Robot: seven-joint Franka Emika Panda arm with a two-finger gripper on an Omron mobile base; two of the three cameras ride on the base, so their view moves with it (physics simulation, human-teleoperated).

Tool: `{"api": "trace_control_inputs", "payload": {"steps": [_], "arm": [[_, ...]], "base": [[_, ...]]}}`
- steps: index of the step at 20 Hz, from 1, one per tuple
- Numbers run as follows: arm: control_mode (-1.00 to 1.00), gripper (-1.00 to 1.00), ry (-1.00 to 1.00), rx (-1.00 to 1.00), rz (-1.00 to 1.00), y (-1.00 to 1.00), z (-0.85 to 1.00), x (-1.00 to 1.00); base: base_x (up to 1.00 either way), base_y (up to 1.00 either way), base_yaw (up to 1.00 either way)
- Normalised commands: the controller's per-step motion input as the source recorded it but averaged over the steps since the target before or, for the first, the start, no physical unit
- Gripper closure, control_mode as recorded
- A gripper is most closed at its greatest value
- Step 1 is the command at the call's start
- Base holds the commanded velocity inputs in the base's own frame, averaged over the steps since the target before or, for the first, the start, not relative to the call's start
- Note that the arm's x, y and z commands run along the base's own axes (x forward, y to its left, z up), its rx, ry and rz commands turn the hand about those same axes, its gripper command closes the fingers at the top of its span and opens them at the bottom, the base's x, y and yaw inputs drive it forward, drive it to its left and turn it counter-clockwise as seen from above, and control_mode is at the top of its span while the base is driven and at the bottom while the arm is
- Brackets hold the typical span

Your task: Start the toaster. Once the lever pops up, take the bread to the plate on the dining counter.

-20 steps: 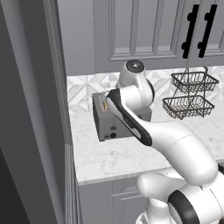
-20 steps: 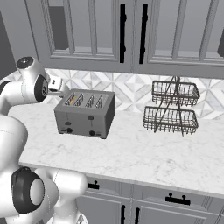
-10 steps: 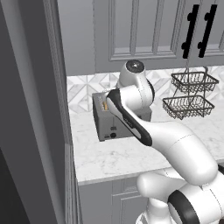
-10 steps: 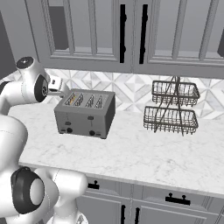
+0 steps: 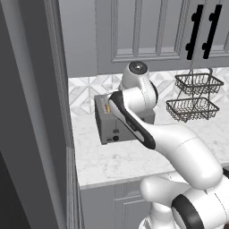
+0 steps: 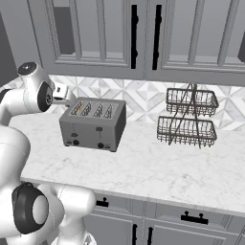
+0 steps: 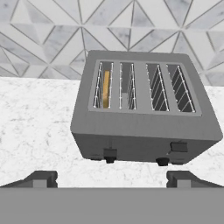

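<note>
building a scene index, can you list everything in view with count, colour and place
toaster: one, grey metal, four slots, on the counter by the backsplash
bread: one, golden-tan, standing in the toaster's end slot, leftmost in the hand view
levers: two, dark, on the toaster's front; the hand view's left one sits lower
knobs: two, black, low on the front
wire basket stand: one, dark, two tiers, right of the toaster
counter: one, white marble
upper cabinets: grey, black handles
gripper: one, dark tips, jaws open, facing the toaster

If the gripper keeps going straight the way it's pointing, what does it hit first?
Most likely the toaster: the open gripper looks straight at its front upper edge, above the levers. Depth is unclear.
</note>
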Motion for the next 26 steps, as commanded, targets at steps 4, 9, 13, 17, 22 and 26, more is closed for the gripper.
{"api": "trace_control_inputs", "payload": {"steps": [4, 9, 13, 17, 22, 26], "arm": [[-1.0, -1.0, 0.0, 0.0, 0.0, 0.0, 0.0, 0.0], [-1.0, -1.0, 0.0, 0.0, 0.0, 0.0, 0.0, 0.0], [-1.0, -1.0, 0.0, 0.0, 0.0, 0.0, 0.0, 0.0], [-1.0, -1.0, 0.0, 0.0, 0.0, 0.0, 0.0, 0.0], [-1.0, -1.0, 0.0, 0.0, 0.0, 0.0, 0.0, 0.0], [-1.0, -1.0, 0.0, 0.0, 0.0, 0.0, 0.0, 0.0]], "base": [[0.0, 0.0, 0.0], [0.0, 0.0, 0.0], [0.0, 0.0, 0.0], [0.0, 0.0, 0.0], [0.0, 0.0, 0.0], [0.0, 0.0, 0.0]]}}
